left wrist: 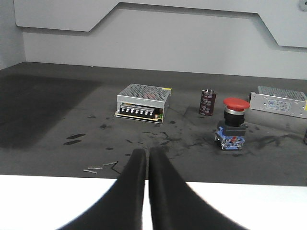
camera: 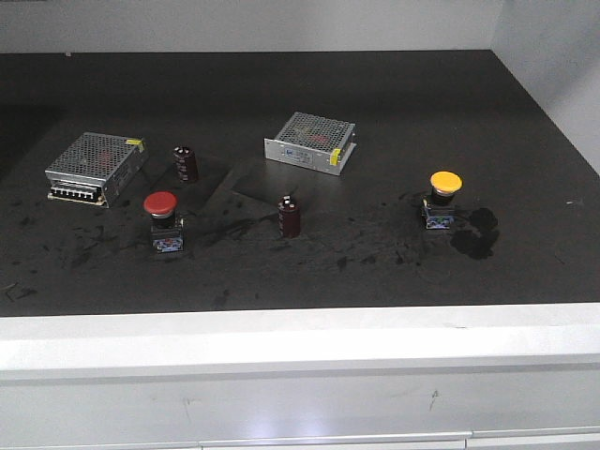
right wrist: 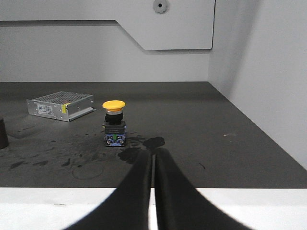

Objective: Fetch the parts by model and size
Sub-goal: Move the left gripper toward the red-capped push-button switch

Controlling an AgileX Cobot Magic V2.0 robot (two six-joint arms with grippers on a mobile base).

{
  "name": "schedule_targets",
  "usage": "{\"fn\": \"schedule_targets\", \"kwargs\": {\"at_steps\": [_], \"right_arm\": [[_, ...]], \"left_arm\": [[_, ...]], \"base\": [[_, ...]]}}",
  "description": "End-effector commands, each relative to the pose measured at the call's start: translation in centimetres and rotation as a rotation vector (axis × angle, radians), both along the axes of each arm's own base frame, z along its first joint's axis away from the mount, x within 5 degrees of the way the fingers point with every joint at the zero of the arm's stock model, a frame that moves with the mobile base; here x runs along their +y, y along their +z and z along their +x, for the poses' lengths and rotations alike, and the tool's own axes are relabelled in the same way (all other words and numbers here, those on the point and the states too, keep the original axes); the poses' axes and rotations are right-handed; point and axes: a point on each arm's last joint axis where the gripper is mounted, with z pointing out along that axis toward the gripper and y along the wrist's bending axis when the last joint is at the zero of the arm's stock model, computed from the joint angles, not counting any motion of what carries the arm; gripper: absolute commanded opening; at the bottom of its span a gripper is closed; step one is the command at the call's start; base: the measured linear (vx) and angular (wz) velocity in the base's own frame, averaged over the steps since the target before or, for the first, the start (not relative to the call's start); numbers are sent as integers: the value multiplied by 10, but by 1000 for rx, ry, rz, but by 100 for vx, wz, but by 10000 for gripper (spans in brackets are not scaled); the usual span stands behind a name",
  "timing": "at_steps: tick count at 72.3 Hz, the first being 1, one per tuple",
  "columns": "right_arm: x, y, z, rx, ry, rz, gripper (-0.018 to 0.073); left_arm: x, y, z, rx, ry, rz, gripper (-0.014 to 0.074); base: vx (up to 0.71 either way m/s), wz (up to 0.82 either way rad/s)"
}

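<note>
The red mushroom-cap push-button switch [camera: 162, 221] stands upright on the dark table at the left; it also shows in the left wrist view [left wrist: 233, 123], ahead and to the right of my left gripper [left wrist: 147, 152], which is shut and empty near the table's front edge. The yellow push-button switch [camera: 442, 198] stands upright at the right; in the right wrist view the yellow switch [right wrist: 114, 123] is ahead and left of my right gripper [right wrist: 153, 153], also shut and empty. Neither gripper shows in the exterior view.
Two silver mesh metal boxes sit at the back, one left [camera: 97, 166] and one centre [camera: 311, 141]. Two dark maroon capacitors [camera: 185, 163] [camera: 289, 217] stand between them. A white ledge [camera: 300, 337] runs along the front; a grey wall [right wrist: 259, 72] bounds the right.
</note>
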Motion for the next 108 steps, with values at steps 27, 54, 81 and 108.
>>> {"fn": "schedule_targets", "kwargs": {"at_steps": [27, 54, 81, 108], "right_arm": [[0, 4, 0, -71, -2, -2, -10], [0, 4, 0, -71, -2, -2, -10], [-1, 31, -6, -317, 16, 171, -10], [0, 136, 0, -287, 11, 53, -10]], "left_arm": [[0, 10, -2, -99, -7, 0, -6], [0, 10, -2, -99, -7, 0, -6], [2, 68, -18, -549, 1, -74, -6], [0, 193, 27, -315, 13, 111, -6]], "base": [[0, 0], [0, 0], [0, 0], [0, 0]]}}
